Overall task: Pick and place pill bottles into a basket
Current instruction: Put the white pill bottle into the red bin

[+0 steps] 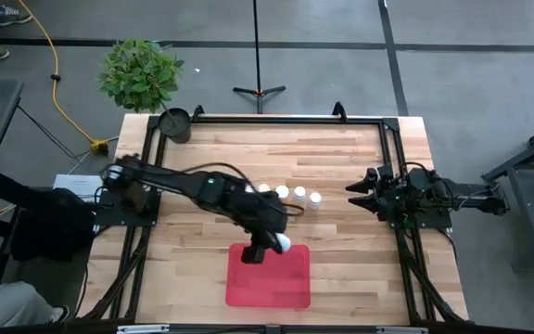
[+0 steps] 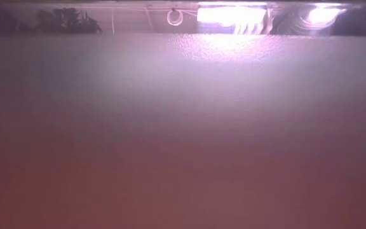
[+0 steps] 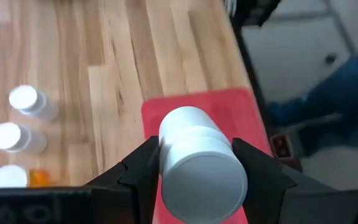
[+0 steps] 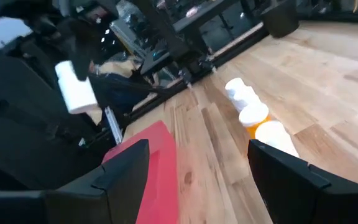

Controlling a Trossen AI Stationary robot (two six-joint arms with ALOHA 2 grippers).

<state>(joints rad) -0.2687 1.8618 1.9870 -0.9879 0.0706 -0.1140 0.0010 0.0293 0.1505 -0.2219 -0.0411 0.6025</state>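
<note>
From above, the left gripper (image 1: 273, 244) holds a white pill bottle (image 1: 283, 244) over the far edge of the red basket (image 1: 269, 276), which lies near the bench's front edge. Other bottles (image 1: 298, 194) stand in a row mid-bench. The right gripper (image 1: 353, 195) waits by the right edge, its fingers apart.

The low view is a blur.

In the left wrist view, the fingers (image 3: 138, 168) clamp the bottle (image 3: 197, 163) above the basket (image 3: 229, 106).

The right wrist view shows the row of bottles (image 4: 253, 115) beside the basket (image 4: 157, 168).

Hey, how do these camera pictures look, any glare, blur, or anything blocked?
Low view: almost wholly a pinkish blurred haze, with bright glare along the top; nothing on the table is readable. Left wrist view: the pill bottle between the left gripper fingers is close and soft-edged. Right wrist view: reasonably clear, row of bottles distinct. High view: evenly lit, red basket clear.
</note>
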